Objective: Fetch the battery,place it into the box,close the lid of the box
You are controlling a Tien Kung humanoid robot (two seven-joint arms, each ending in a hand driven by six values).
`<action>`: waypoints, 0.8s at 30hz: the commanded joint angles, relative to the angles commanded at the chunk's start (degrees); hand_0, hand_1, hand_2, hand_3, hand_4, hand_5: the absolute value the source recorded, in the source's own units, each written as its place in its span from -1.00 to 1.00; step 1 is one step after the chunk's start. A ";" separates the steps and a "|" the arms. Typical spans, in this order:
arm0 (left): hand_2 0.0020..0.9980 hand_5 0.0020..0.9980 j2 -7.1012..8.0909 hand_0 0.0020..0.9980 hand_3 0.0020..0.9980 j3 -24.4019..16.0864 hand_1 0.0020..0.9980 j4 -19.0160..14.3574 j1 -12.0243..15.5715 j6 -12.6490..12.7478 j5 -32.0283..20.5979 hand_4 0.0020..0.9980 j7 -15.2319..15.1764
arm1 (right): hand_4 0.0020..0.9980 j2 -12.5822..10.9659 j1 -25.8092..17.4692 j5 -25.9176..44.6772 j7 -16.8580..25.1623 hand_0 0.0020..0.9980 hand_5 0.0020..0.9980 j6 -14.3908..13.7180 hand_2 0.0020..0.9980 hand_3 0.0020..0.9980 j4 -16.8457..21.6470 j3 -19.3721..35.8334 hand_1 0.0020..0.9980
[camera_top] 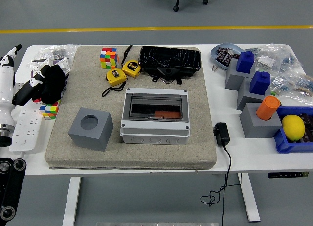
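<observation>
Sitting in the middle of the grey mat (pixel 195 138), the box (pixel 155 116) looks to have its clear lid (pixel 155 107) lying down over the opening, and an orange-brown slab (pixel 166 114), possibly the battery, shows through it inside. I cannot tell whether the lid is latched. If that slab is the battery, my judgement is that fetching and placing are done and only pressing the lid fully home may be left; that would call for a flat push along its front edge.

At the left edge of the tabletop (pixel 230 160), the left robot hand (pixel 49 83), white with black fingers, is beside a small colour cube (pixel 49 109) and some bags, well apart from the box; whether its fingers are curled or loose I cannot tell. No right robot hand shows.

Between that hand and the box stands a grey block with a round hole (pixel 90 128), which a direct reach would have to clear. Behind the box lie two yellow tape measures (pixel 123 72), a bigger colour cube (pixel 108 57) and a black tray (pixel 170 59). A black charger (pixel 221 134) lies to the right.
</observation>
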 joint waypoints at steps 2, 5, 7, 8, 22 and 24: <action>1.00 1.00 0.00 1.00 0.87 0.00 1.00 -0.07 -0.01 0.04 -0.08 1.00 -0.03 | 1.00 0.11 0.07 -2.26 -0.43 1.00 1.00 0.22 0.69 0.49 0.00 0.52 0.86; 1.00 1.00 0.05 1.00 0.87 0.02 1.00 -0.02 0.09 -0.01 -0.24 1.00 0.01 | 1.00 0.18 0.01 -6.32 0.49 1.00 1.00 -1.07 0.69 0.49 0.08 0.36 0.86; 1.00 1.00 -0.03 1.00 0.87 0.02 1.00 0.01 0.15 -0.02 -0.24 1.00 0.01 | 1.00 0.27 0.04 -11.48 0.94 1.00 1.00 -4.12 0.69 0.49 0.51 4.39 0.86; 1.00 1.00 -0.07 1.00 0.85 0.05 1.00 0.01 0.13 -0.02 -0.23 1.00 0.01 | 0.62 0.25 0.07 -13.70 0.73 1.00 -0.69 -4.61 0.51 -0.35 0.55 5.82 0.74; 1.00 1.00 -0.12 1.00 0.82 -0.01 1.00 -0.03 0.04 -0.06 -0.08 1.00 0.07 | -0.39 0.04 0.19 -25.17 0.53 1.00 -0.67 -6.11 -0.04 -0.60 0.00 10.39 0.35; 1.00 1.00 -0.11 1.00 0.82 -0.01 1.00 -0.05 0.04 -0.05 -0.12 1.00 0.03 | -0.39 0.03 0.26 -25.47 0.67 1.00 -0.67 -6.73 -0.04 -0.60 0.00 9.78 0.35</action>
